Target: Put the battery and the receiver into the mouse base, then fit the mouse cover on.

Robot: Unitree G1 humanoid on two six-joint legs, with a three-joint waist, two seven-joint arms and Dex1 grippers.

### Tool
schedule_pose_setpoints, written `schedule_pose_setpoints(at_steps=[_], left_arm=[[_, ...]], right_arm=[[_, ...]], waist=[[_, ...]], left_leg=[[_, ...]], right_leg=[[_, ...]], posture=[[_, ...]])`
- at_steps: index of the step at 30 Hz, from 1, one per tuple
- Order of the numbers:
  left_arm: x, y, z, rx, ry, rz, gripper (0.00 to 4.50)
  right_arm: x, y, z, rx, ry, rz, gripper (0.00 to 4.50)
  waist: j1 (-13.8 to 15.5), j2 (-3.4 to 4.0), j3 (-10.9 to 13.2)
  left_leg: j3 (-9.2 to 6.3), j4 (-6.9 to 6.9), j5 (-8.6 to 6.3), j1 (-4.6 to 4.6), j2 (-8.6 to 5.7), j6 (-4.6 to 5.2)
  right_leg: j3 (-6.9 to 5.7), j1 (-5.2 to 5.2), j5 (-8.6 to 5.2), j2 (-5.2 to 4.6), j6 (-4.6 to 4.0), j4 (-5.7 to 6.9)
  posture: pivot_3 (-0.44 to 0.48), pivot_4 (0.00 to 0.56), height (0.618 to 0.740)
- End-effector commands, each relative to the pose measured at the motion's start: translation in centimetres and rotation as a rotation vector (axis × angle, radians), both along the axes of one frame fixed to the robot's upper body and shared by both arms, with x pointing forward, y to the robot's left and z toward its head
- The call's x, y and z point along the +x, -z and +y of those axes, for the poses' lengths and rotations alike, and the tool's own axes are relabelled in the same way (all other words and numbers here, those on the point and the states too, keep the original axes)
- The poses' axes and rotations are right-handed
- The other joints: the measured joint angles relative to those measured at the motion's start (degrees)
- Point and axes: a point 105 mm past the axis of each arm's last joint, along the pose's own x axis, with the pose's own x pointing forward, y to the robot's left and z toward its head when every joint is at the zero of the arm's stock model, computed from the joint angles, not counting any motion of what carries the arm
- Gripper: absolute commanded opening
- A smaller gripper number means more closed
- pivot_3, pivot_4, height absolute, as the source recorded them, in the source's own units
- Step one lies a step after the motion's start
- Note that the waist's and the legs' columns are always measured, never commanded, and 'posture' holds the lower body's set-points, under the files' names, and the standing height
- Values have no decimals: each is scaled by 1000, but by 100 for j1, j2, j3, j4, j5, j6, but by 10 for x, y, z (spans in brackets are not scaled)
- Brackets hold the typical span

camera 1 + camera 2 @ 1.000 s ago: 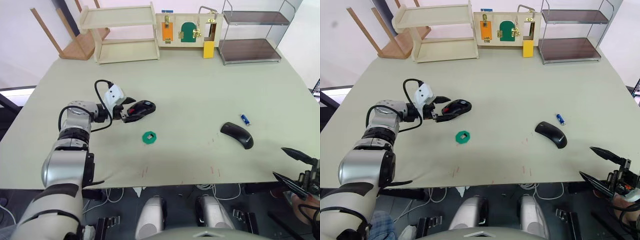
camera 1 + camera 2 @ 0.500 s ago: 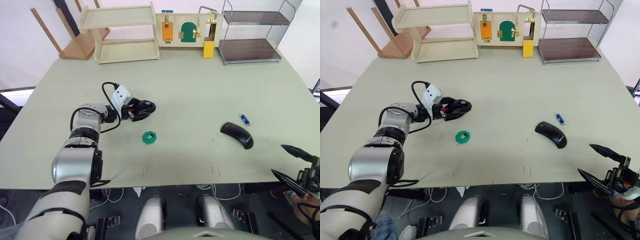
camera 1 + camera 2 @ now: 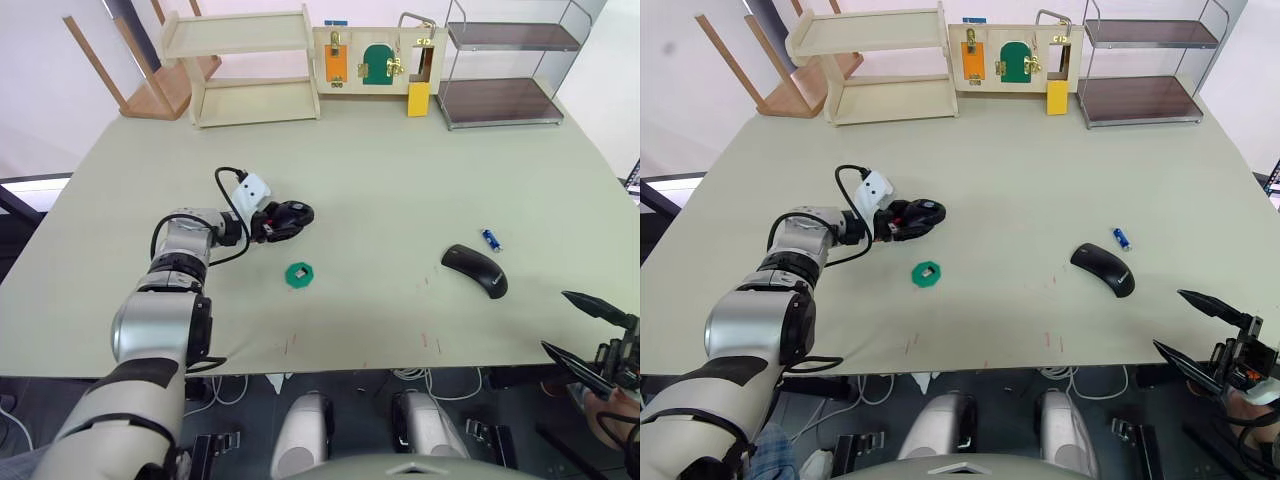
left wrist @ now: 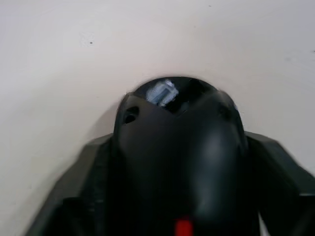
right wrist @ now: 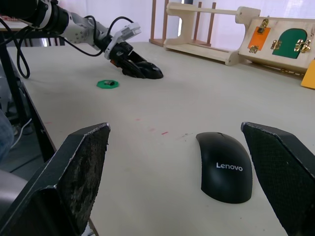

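Mouse base [image 3: 287, 215]: black oval body with a red part, on the table's left-centre; set between the two fingers of the left gripper [image 3: 272, 222], one finger along each flank, as the left wrist view shows with the base [image 4: 179, 162] close before the lens and dark fingers [image 4: 78, 196] at either side; jaws closing in on its sides, not yet gripping it; base resting on the table surface.

Mouse cover [image 3: 475, 270]: smooth glossy black shell, lying dome-up on the table's right side, well apart from the base; printed "Lenovo" legible in the right wrist view [image 5: 226, 164]; ahead of the right gripper's fingers and untouched by them.

Battery [image 3: 490, 239]: small blue cylinder with pale ends, lying flat just beyond the cover on its far right, near but not touching.

Receiver: a small dark nub sits in the centre of the green octagonal disc [image 3: 298, 275], which lies just nearer than the base; whether that nub is the receiver cannot be told.

Right gripper [image 3: 590, 335]: off the table's near right edge, below the cover; jaws spread wide, holding nothing.

Surface: pale grey-green table [image 3: 400, 170]; faint red marks near the front edge.

Room: along the far edge, a pale wooden two-tier shelf [image 3: 240, 65], a wooden latch board [image 3: 375, 60] with orange and green panels, a metal-framed rack [image 3: 505, 65] with dark shelves; a wooden frame [image 3: 140, 60] leaning at far left.
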Motion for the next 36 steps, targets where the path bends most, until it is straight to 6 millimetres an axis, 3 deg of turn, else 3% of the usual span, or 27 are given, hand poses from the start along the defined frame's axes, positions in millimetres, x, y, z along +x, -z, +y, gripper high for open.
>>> schedule_pose_setpoints(at_steps=[1, 11, 17, 26, 36], left_arm=[[-1, -1, 8, 18, -11, 4, 2923], [-2, -7, 23, 38, -44, -24, 2923], [-1, -39, 23, 3, 21, -74, 2923], [-11, -66, 3, 56, 260, -123, 2923], [-25, -73, -38, 97, 455, -172, 2923]], right_arm=[[-1, -8, 1, -6, 2, -33, 4500], [7, -11, 6, -3, -13, -42, 4500], [9, -11, 9, 2, -30, -41, 4500], [12, -12, 15, 10, -62, -36, 4500], [15, -14, 19, 7, -95, -28, 4500]], waist=[[-1, 0, 0], [-36, 0, 0], [9, -3, 2], [3, -8, 5], [1, -7, 6]], left_leg=[[0, 0, 0, 1, 0, 0], [1, 0, 0, 6, 1, 0], [0, 0, 0, 0, 1, 0], [-2, 9, 0, -6, 1, 0], [-2, 24, 0, -10, 2, 0]], right_leg=[[0, 0, 0, 0, 0, 1], [2, -1, 0, 2, -1, 8], [1, -2, 0, 3, -1, 6], [-2, -2, 0, 2, 0, 6], [1, -1, 0, 1, 0, 11]], posture=[[0, 150, 740], [0, 150, 740], [0, 150, 740], [0, 150, 740], [0, 150, 740]])
